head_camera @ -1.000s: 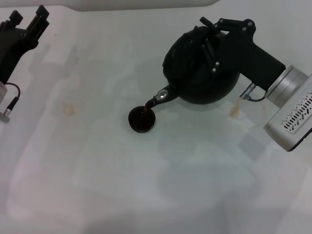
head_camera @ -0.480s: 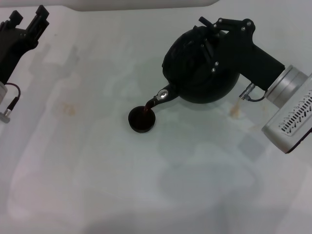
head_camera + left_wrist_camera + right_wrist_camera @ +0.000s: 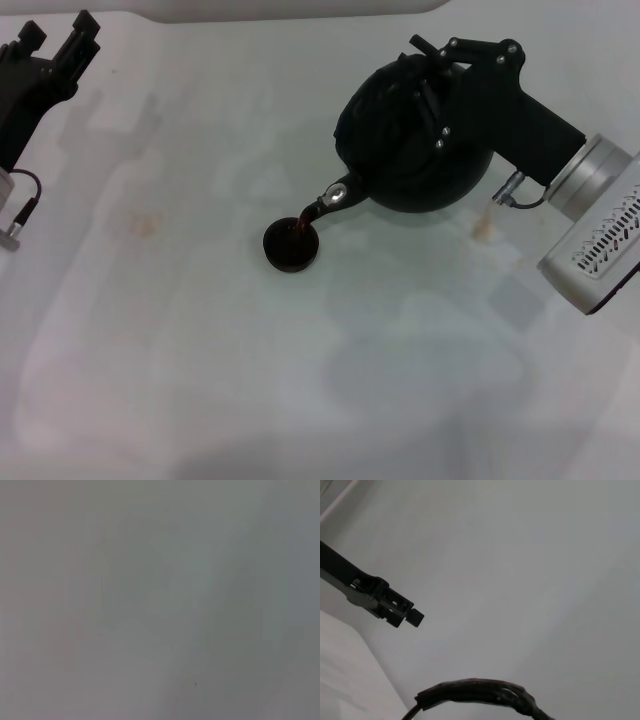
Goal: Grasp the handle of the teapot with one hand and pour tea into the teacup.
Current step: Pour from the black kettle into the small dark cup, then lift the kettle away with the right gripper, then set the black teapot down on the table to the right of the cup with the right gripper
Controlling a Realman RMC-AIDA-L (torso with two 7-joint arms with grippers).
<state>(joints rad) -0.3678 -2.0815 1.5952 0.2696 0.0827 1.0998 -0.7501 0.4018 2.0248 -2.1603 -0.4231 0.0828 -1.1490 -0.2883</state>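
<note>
In the head view the round matte black teapot (image 3: pixel 400 160) hangs tilted above the table at the right. Its spout (image 3: pixel 335 194), with a small silvery mark, points down left over the tiny black teacup (image 3: pixel 292 248). A dark stream of tea (image 3: pixel 304 220) runs from the spout into the cup. My right gripper (image 3: pixel 440 75) is shut on the handle (image 3: pixel 412 68), which it mostly hides. The right wrist view shows part of the ribbed handle (image 3: pixel 475 692) and my black left gripper. My left gripper (image 3: pixel 58 38) is parked open at the far left.
The white table (image 3: pixel 200 350) carries faint tan stains (image 3: pixel 485 228) at the left (image 3: pixel 140 225) and under the right arm. The right wrist housing (image 3: pixel 595 250) stands at the right edge. The left wrist view shows only blank grey surface.
Almost nothing differs. The teapot stays tilted over the cup and the tea keeps running; the right wrist has shifted very slightly.
</note>
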